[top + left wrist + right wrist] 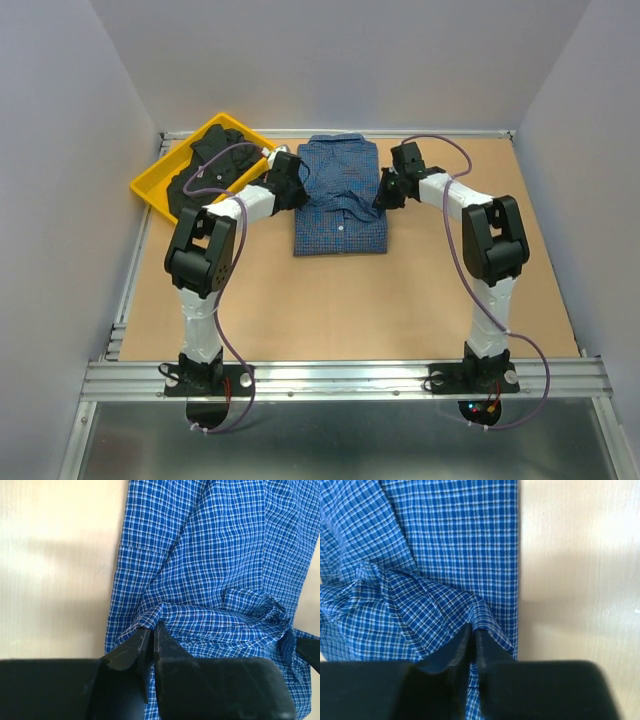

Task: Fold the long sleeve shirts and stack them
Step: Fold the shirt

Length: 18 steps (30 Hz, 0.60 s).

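The blue checked long sleeve shirt lies folded into a rectangle at the table's far middle, collar away from the arms. My left gripper is at its left edge and my right gripper at its right edge. In the left wrist view the left gripper has its jaws almost together, pinching a raised fold of the blue shirt. The right wrist view shows the right gripper nipping a ridge of blue cloth the same way. The black long sleeve shirt lies crumpled in a yellow tray.
The yellow tray sits tilted at the far left corner, close to the left arm's wrist. Bare brown tabletop spreads in front of the blue shirt. Grey walls close in both sides, and a metal rail runs along the near edge.
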{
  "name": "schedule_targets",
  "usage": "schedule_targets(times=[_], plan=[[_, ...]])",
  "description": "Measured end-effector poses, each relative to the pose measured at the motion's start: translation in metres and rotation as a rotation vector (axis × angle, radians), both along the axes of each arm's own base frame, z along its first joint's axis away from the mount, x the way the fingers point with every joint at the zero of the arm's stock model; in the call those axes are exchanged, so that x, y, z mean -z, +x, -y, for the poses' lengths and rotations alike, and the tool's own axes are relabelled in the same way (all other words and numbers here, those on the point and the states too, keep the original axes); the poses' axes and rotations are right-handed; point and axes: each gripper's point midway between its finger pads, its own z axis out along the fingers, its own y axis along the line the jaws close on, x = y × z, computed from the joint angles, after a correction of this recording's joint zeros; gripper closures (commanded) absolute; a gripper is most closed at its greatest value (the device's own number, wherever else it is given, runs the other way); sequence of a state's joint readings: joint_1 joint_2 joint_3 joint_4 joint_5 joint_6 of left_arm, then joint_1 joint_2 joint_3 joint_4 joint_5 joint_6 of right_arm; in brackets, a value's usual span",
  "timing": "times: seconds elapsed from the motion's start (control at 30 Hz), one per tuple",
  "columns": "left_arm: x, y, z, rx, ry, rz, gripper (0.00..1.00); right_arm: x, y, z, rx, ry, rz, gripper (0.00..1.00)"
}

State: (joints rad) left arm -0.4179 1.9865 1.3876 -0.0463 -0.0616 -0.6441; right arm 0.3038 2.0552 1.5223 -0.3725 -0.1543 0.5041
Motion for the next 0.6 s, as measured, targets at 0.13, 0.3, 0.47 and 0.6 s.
schedule_targets(times=[0.13,0.3,0.47,0.6], plan=[[0.002,0.002,-0.001,-0.005,0.002,0.0,0.63,0.006,0.005,0.006,-0.004,-0.021,0.008,0.58],[0.0,0.005,-0.007,-0.027,0.009,0.007,0.33,-0.007,0.02,0.016,-0.016,-0.085,0.076,0.3],[-0.039,0.005,-0.014,-0.053,-0.006,0.076,0.14,-0.051,0.028,0.024,-0.067,-0.145,0.207,0.26],[-0.108,-0.01,-0.022,-0.067,-0.051,0.208,0.13,-0.1,0.019,0.028,-0.086,-0.142,0.321,0.26]])
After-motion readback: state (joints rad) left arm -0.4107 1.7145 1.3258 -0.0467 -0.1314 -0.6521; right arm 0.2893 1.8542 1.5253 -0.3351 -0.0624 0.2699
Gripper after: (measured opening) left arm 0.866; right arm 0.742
